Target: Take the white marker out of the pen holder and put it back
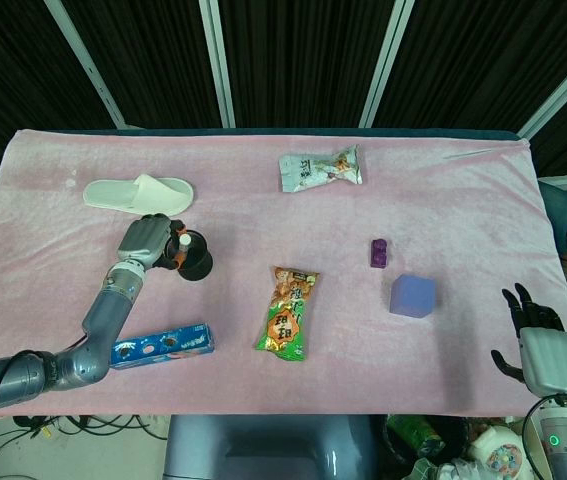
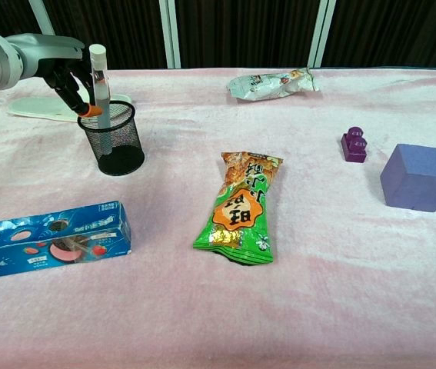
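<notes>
My left hand (image 2: 58, 68) pinches the slim white plastic marker (image 2: 101, 84) near its upper end, just above the rim of the black wire-mesh pen holder (image 2: 115, 142). The marker stands nearly upright with its lower half inside the holder; through the mesh, in the chest view, I can see its shaft reaching toward the bottom, though whether the tip touches I cannot tell. My right hand (image 1: 530, 330) hangs well apart from the holder at the right table edge, fingers spread, holding nothing

I judge the marker light and stiff, with a smooth barrel that could slip or swivel in a two-point pinch, so the place to hold it is high on the shaft, below the cap, where I have it. The holder looks light too and may tip or slide on the pink plush cloth (image 2: 302, 292) if the marker catches its rim

A white slipper (image 2: 42, 107) lies just behind the holder
</notes>
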You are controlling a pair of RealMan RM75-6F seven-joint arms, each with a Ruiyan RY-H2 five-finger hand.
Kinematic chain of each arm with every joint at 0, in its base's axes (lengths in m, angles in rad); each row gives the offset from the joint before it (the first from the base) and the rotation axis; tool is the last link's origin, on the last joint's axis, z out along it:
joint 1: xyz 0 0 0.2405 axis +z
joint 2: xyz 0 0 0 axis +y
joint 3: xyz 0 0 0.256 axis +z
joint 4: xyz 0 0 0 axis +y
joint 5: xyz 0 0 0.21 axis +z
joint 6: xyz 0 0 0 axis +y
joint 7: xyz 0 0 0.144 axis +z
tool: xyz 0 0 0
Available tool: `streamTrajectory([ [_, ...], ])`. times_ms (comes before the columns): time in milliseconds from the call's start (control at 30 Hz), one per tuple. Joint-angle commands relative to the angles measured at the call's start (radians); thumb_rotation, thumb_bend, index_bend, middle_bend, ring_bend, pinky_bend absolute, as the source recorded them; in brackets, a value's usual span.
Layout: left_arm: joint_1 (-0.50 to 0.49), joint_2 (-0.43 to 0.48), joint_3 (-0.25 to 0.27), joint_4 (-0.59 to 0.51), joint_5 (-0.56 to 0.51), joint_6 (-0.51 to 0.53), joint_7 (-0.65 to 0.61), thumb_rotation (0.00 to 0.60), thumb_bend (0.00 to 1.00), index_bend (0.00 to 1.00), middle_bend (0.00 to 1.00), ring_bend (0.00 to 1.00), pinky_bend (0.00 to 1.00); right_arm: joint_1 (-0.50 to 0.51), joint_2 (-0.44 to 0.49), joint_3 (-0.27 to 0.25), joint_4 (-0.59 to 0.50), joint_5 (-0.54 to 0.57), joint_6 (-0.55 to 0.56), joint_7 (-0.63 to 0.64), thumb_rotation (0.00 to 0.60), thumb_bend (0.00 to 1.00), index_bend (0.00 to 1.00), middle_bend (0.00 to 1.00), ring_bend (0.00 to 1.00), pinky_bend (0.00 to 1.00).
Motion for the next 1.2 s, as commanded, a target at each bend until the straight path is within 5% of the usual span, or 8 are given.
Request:
streamTrajectory([
  [33,-0.004,-0.001,0.005,0.000,-0.009,0.001,0.012,0.600,0.47,0.63,0.50,0.17,0.15,0.000,0.000,0.000,0.000,0.000,0.000,0.000,0.600,0.18,0.01,0.02,0.17,0.17],
  [1067,-0.039,-0.051,0.001,0.015,-0.048,0.015,0.074,0.600,0.46,0.40,0.48,0.16,0.14,0.002,0.002,-0.002,-0.002,0.001,-0.004,-0.004,0.600,0.18,0.02,0.02,0.17,0.17],
  [1200,-0.039,-0.046,0.007,0.013,-0.034,0.029,0.087,0.600,0.39,0.34,0.46,0.15,0.14,0.003,0.002,-0.003,-0.003,0.001,-0.005,-0.003,0.600,0.18,0.02,0.02,0.17,0.17],
])
